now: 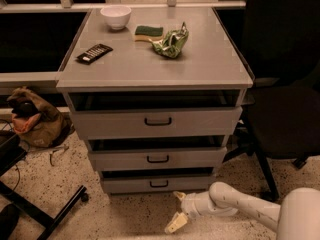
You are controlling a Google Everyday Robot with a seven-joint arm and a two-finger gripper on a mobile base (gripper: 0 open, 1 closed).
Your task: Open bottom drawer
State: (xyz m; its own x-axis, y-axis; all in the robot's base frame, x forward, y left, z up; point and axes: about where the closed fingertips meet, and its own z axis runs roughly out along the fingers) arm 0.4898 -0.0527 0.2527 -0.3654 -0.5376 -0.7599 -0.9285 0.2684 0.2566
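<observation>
We see the hand [176,210] low in the frame, a little right of centre, just above the speckled floor [125,219] and near the lower right of the bottom drawer [125,185]. Its two pale fingers are spread apart and hold nothing, so it is released. The bottom drawer is the lowest of the three grey fronts of the desk [150,71], in the lower middle of the frame, and it looks shut as far as we can judge. Its small dark loop handle [159,183] is at the centre of the front, up and to the left of the hand and not touched by it. We think several things could go wrong from here. The loop is small and sits low, so a finger may strike the flat front or scrape the floor instead of entering the loop. If the hand rises too much, it could take the handle of the middle drawer [158,159], which is directly above. A shallow hold could slip off when the pull begins. Also the white arm [245,209] lies at the lower right before the desk, close to the base of the office chair [285,124], so there is little room to draw back.
</observation>
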